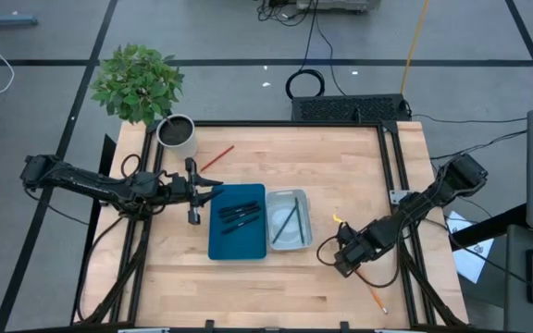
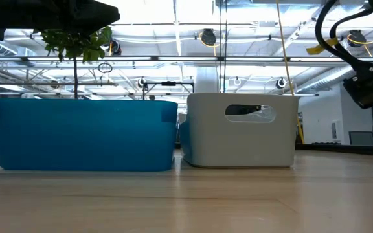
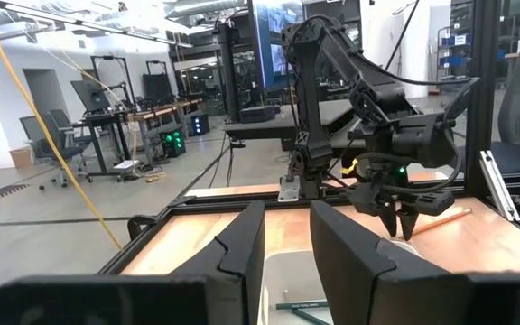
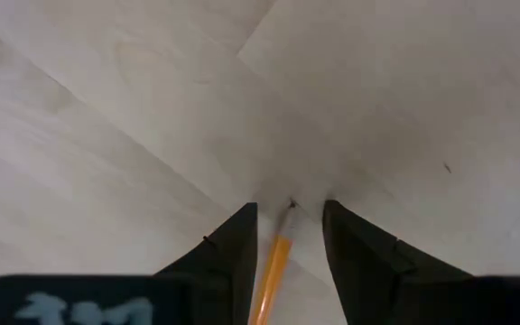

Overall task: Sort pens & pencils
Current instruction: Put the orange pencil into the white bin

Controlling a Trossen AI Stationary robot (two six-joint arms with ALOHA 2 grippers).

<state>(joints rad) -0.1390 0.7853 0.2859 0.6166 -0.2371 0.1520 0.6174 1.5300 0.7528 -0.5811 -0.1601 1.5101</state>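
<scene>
An orange pencil (image 4: 275, 260) lies flat between the narrowly parted fingers of the right gripper (image 4: 289, 209), on bare table (image 4: 106, 135) right of the grey tray (image 1: 289, 220). Light, stiff and slippery, it is best pinched mid-shaft. The left gripper (image 3: 287, 230), part-open and empty, hovers by the blue tray (image 1: 237, 221).

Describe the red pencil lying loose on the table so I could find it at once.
Start at the plant pot in the table's far left corner. Just right of it, on bare wood, beyond the blue tray, lies the red pencil, slanted. It is the only pencil there; the others sit in the grey tray or near the right hand.
</scene>
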